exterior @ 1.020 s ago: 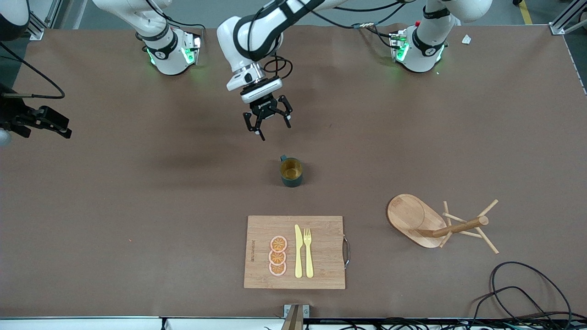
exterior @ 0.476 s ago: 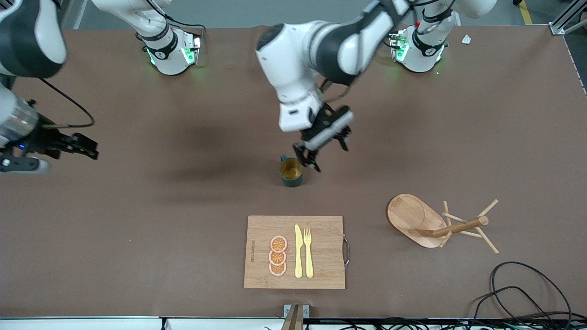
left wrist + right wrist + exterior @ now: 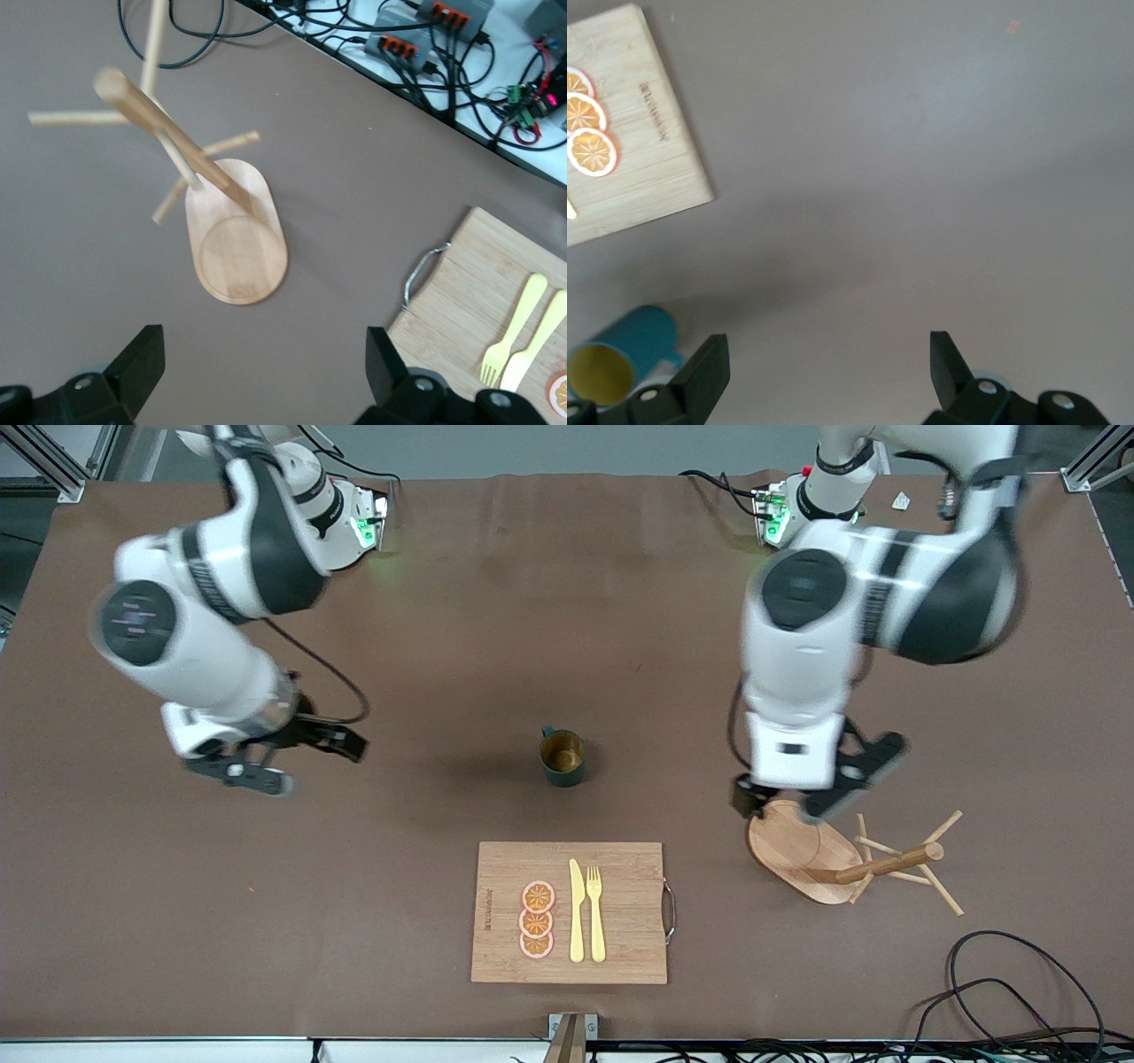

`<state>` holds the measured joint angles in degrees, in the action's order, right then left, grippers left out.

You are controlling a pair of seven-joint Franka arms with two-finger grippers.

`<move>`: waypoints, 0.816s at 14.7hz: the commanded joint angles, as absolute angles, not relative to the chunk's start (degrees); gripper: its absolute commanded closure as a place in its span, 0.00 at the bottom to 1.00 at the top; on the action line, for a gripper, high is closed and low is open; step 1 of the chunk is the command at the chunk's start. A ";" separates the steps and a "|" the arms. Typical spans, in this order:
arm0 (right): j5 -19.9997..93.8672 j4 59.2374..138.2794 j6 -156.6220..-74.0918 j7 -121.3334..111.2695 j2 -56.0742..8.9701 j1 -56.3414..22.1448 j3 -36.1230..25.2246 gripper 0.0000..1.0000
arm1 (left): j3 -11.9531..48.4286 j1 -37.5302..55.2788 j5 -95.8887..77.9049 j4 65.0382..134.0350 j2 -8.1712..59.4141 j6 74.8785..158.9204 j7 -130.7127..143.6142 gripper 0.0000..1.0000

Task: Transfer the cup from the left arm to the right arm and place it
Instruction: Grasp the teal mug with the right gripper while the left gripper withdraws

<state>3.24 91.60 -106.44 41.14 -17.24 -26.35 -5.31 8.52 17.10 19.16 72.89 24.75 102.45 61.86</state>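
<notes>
The dark teal cup (image 3: 562, 757) stands upright on the brown table near its middle, with a tan inside and its handle toward the robots' bases. No gripper touches it. My left gripper (image 3: 811, 793) is open and empty over the edge of the wooden mug tree's base (image 3: 797, 850), toward the left arm's end; the left wrist view shows its jaws (image 3: 263, 372) wide apart over bare table. My right gripper (image 3: 301, 760) is open and empty over bare table toward the right arm's end. The cup also shows at the edge of the right wrist view (image 3: 620, 354), beside the open right gripper (image 3: 828, 372).
A wooden cutting board (image 3: 620, 948) lies nearer to the front camera than the cup, with orange slices (image 3: 537, 919), a yellow knife (image 3: 576, 912) and a fork (image 3: 595, 912) on it. The mug tree (image 3: 235, 239) has a tilted post with pegs. Cables (image 3: 1019, 992) lie at the table's front corner.
My left arm swung from beside the cup to over the mug tree's base. My right arm moved in from the table's edge toward the cup. The cup has not moved.
</notes>
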 commanded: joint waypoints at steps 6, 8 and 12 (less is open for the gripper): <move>6.22 71.37 -111.15 72.59 -40.51 -40.60 -5.89 0.00 | 9.23 6.95 8.45 74.27 18.02 100.72 39.41 0.00; 9.57 71.28 -115.82 74.35 -42.88 -42.00 -5.80 0.00 | 9.23 5.28 7.91 74.27 16.71 98.37 32.56 0.00; 9.93 70.06 -119.44 75.06 -45.35 -42.98 -5.80 0.00 | 9.23 2.82 6.51 74.27 14.07 92.65 23.56 0.00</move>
<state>8.78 72.45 -119.33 73.87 -44.01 -42.39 -5.26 8.71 3.98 8.22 72.93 16.64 94.88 26.68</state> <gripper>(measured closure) 0.000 0.000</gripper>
